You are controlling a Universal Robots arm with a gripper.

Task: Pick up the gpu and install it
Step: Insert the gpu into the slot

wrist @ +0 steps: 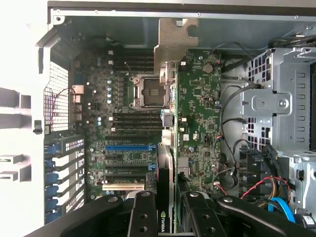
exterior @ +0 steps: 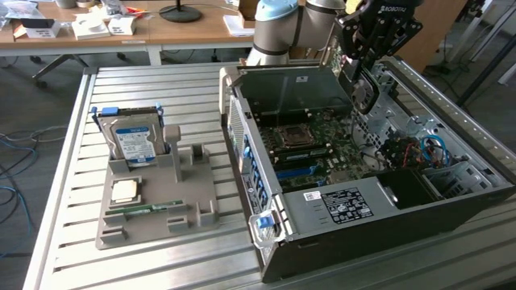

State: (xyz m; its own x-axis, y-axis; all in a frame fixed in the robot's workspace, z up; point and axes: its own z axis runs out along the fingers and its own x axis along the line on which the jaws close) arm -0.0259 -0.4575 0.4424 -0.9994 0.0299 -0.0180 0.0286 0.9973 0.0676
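Currently gpu (wrist: pixel 197 113) clamped edge-on by gripper (wrist: pixel 170 207), held above motherboard (wrist: pixel 123 163) inside open computer case (exterior: pixel 387 235).

Upper right: pincer (exterior: pixel 363 60) grips gpu (exterior: pixel 368 92), card upright, above the open computer case (exterior: pixel 347 241) at right. Left centre on slatted counter (exterior: pixel 72 151): grey holder (exterior: pixel 161 225) with hard drive (exterior: pixel 134 140) standing, memory stick (exterior: pixel 151 208) lying flat.

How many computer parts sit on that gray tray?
3: a hard drive standing at the far end of the gray tray, a square chip lying flat nearer the camera, and a thin memory stick nearer still. None looks hidden.
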